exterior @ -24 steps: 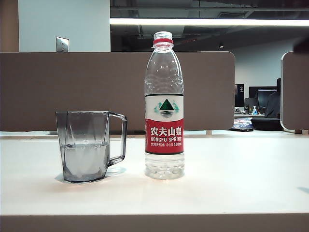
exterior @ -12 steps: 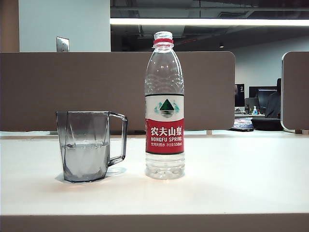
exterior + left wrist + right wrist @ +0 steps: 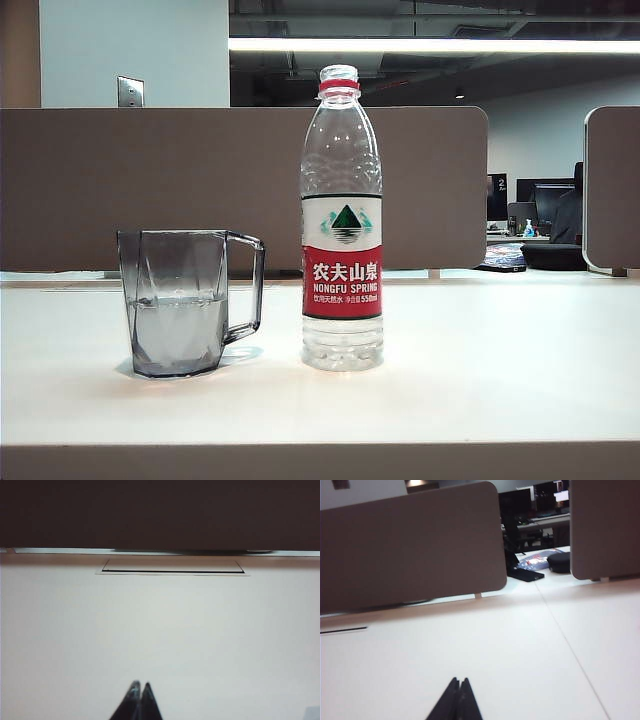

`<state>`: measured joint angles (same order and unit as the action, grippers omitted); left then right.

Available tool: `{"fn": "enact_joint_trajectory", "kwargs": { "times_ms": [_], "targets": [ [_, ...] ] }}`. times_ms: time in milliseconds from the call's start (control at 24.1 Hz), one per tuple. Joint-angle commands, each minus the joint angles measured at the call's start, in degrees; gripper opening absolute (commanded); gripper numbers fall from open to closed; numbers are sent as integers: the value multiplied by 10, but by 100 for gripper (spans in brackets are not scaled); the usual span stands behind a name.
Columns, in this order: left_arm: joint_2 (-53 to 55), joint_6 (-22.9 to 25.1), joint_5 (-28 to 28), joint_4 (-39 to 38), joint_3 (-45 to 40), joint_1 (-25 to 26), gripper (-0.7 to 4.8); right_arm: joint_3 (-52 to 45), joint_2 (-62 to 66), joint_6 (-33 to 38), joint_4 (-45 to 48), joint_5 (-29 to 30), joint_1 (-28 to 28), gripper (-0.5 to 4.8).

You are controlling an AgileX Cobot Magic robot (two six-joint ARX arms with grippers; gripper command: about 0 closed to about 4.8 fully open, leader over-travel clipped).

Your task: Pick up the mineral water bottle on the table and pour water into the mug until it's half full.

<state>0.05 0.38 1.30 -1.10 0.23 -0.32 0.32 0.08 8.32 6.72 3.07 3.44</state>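
The mineral water bottle (image 3: 341, 220) stands upright and uncapped on the white table (image 3: 480, 380), with a little water at its base. Left of it sits the smoky-grey mug (image 3: 180, 303), handle toward the bottle, holding water (image 3: 178, 330) to about half its height. Neither arm appears in the exterior view. In the left wrist view my left gripper (image 3: 140, 685) is shut and empty over bare tabletop. My right gripper (image 3: 459, 680) is likewise shut on nothing above the table. Bottle and mug are out of both wrist views.
A brown partition (image 3: 200, 180) runs behind the table, with a second panel (image 3: 610, 190) at the right. A cable slot (image 3: 172, 570) lies in the tabletop near the far edge. Office desks and monitors (image 3: 545, 205) show beyond the gap.
A dark blur at the exterior view's right edge, seen a second ago, has left the frame. Bottle and mug stand unmoved.
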Motion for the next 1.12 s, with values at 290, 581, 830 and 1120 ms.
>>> {"fn": "enact_joint_trajectory", "kwargs": {
  "times_ms": [290,581,830,1120],
  "targets": [
    [0,0,0,5,2,0,-5,-3,-1,-54,-13,-4,7,-5],
    [0,0,0,5,2,0,-5,-3,-1,-73,-13,-6,7,-5],
    [0,0,0,5,2,0,-5,-3,-1,-73,-13,-6,7,-5],
    [0,0,0,5,2,0,-5,-3,-1,-73,-11,-5,7,-5]
  ]
}}
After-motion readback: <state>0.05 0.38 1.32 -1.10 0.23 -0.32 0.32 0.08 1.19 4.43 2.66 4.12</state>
